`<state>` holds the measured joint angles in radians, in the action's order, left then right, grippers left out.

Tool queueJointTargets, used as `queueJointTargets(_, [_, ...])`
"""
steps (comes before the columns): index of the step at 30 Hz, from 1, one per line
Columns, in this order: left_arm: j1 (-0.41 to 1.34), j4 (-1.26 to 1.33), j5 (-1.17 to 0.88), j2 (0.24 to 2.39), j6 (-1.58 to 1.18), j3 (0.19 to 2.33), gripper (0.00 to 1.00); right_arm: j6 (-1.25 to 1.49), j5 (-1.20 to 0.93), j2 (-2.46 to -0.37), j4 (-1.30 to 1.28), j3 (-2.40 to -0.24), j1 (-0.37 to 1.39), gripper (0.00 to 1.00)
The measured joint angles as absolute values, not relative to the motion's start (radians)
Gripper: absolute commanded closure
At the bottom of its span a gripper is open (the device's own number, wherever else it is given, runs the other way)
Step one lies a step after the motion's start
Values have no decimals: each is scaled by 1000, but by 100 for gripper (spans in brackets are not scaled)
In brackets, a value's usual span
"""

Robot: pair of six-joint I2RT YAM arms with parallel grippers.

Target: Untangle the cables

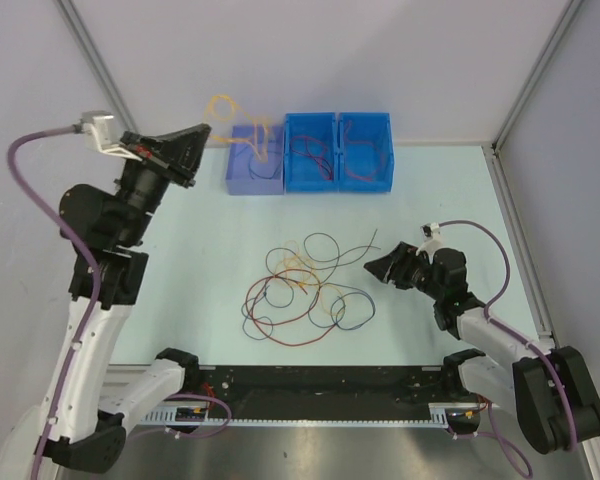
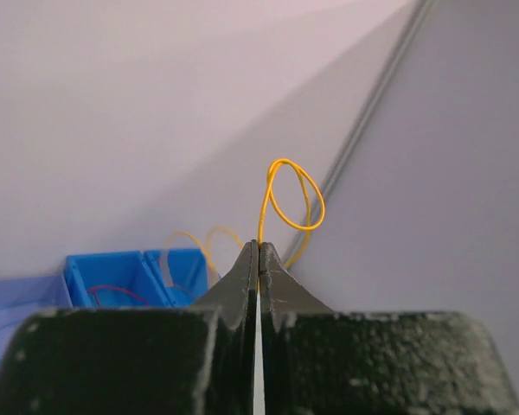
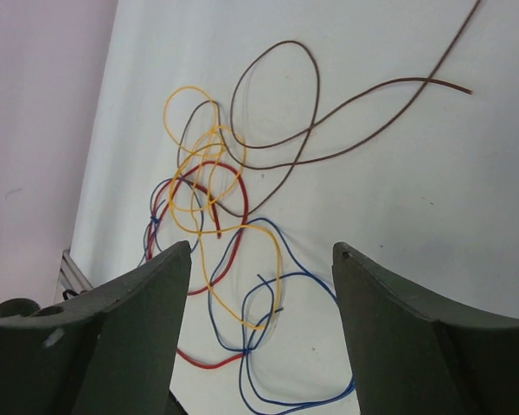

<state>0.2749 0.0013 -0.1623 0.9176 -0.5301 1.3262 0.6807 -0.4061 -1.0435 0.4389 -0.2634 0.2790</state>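
Pale table (image 1: 430, 200) — cables (image 1: 298, 287), diagonal tangle

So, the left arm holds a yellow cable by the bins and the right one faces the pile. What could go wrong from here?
1. The left gripper pinches the yellow cable only at its very fingertips, so it may slip out.
2. Its loose loops hang near the rim of the leftmost bin; on release, part may land outside.
3. The open right gripper points at the tangle, where red, blue and yellow strands cross; closing there could catch several.
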Motion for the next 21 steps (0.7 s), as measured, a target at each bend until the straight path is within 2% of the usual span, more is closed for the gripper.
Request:
queueJointTargets(7, [277,-19,-336,937,-509,1118,100,724,-568,-963,432,-321,271,21])
queueJointTargets(13, [282,-68,-437,932,-488,1029,100,804,-775,-940,485,-593,289,22])
queueJointTargets(21, [350,-36,-506,914,-489,982,100,723,-799,-990,409,-834,451,25])
